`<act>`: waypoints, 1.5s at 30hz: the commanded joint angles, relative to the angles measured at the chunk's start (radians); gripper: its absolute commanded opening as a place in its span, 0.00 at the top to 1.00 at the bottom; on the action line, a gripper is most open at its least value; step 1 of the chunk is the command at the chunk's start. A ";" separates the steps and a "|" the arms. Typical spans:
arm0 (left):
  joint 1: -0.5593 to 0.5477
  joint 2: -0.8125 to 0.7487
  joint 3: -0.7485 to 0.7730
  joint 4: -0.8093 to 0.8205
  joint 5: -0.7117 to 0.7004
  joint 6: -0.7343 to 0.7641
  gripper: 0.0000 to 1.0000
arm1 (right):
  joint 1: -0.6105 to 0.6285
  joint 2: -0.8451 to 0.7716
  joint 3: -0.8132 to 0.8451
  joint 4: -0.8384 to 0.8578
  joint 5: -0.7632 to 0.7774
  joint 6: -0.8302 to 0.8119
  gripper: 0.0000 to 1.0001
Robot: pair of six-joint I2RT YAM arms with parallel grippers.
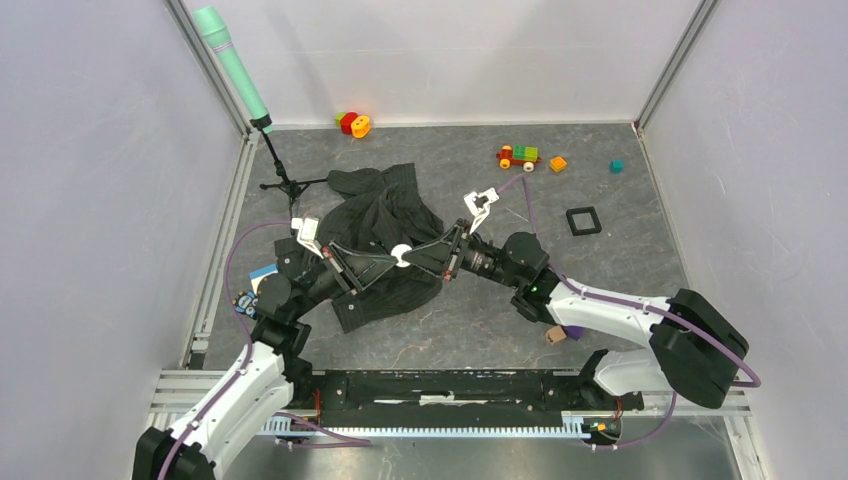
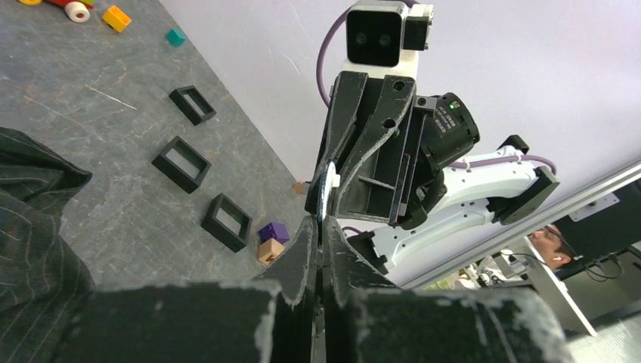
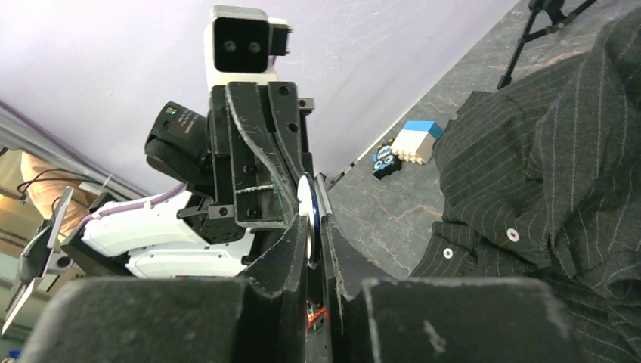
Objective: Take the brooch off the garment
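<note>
R claw (image 3: pixel 314 253) pinches brooch (image 2: pixel 327 181), held clear above shirt (image 1: pixel 385 215). L claw (image 2: pixel 318 238) pressed together at its rim; grip unclear. Risk: opposing tugs twist it out, and it drops into the folds.

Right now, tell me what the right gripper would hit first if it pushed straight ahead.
The left gripper: it meets the right gripper tip to tip above the garment, with the brooch apparently pinched between them.
</note>
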 commanded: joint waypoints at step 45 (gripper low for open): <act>-0.190 0.403 0.335 -0.730 -0.608 0.619 0.98 | -0.524 -0.360 -0.172 -1.130 0.299 -0.561 0.02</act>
